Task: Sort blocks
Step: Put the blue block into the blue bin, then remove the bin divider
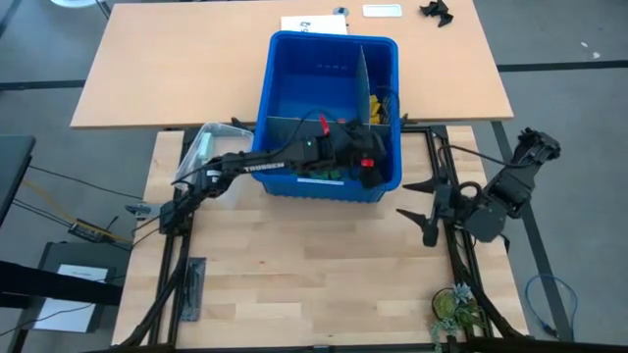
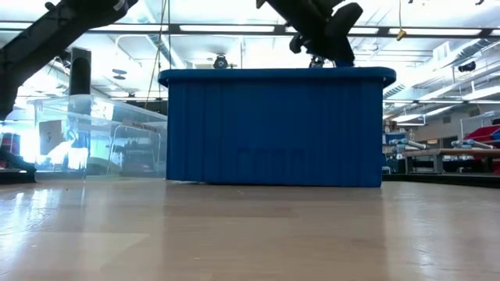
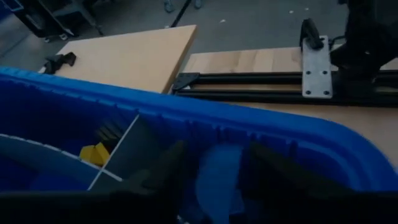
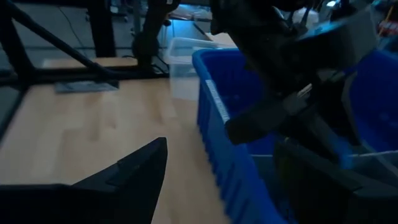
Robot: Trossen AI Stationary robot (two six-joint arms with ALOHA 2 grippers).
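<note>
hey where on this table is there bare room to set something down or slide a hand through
The widest bare stretch is the light wood table in front of the blue bin, between the two arms. The back table left of the bin is bare too. It is crowded inside the bin's near right corner, where the left gripper hangs, and by the clear tub. The right gripper waits open at the right.

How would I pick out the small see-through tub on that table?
Find the big blue bin at the middle of the light wooden table. Just off its near left corner, under the left arm, sits the clear plastic tub. It is the only transparent container there, and much smaller than the bin.
</note>
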